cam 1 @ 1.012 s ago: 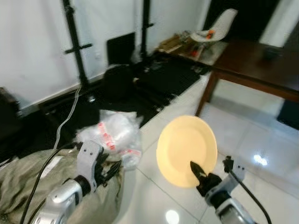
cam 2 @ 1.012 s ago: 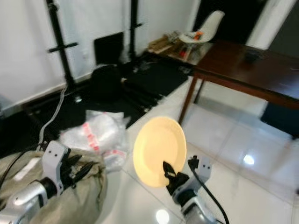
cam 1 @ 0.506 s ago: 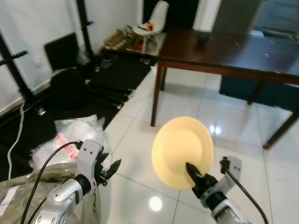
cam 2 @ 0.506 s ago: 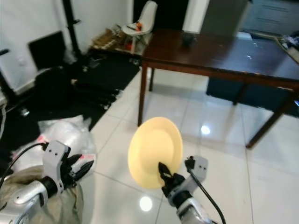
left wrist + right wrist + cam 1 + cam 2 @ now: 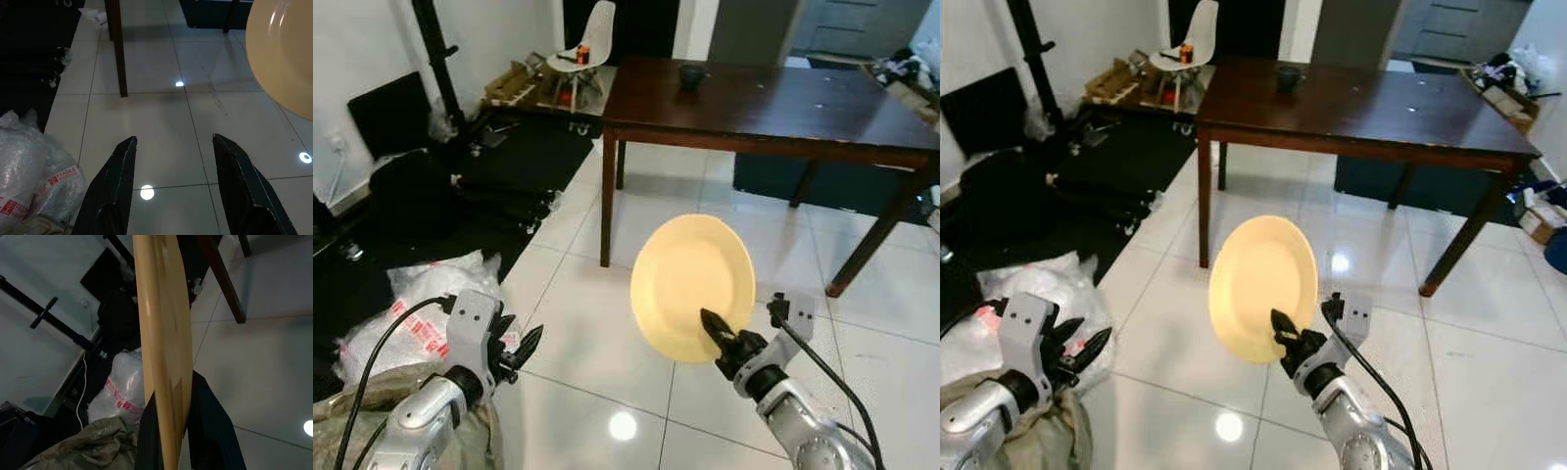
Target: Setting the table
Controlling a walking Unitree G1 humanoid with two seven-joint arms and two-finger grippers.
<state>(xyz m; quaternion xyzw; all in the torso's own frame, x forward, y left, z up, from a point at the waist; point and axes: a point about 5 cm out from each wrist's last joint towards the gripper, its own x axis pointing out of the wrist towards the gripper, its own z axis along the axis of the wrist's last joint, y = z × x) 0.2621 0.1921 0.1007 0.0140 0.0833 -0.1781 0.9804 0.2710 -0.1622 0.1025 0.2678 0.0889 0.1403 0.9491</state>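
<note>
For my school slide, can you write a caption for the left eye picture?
Right gripper holds a yellow plate upright, facing a dark wooden table.

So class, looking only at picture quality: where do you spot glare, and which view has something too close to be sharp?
Left eye view: ceiling-light glare on the floor tiles. Left wrist view: three glare spots there too. Right wrist view: the yellow plate, clamped in the right hand, looms soft and blurred.

Dark wooden table [image 5: 773, 103] stands on glossy white tiled floor [image 5: 587, 333]; a small dark cup [image 5: 691, 74] sits near its far edge. Clear plastic bags [image 5: 411, 308] and black equipment [image 5: 460, 186] lie on the floor.
</note>
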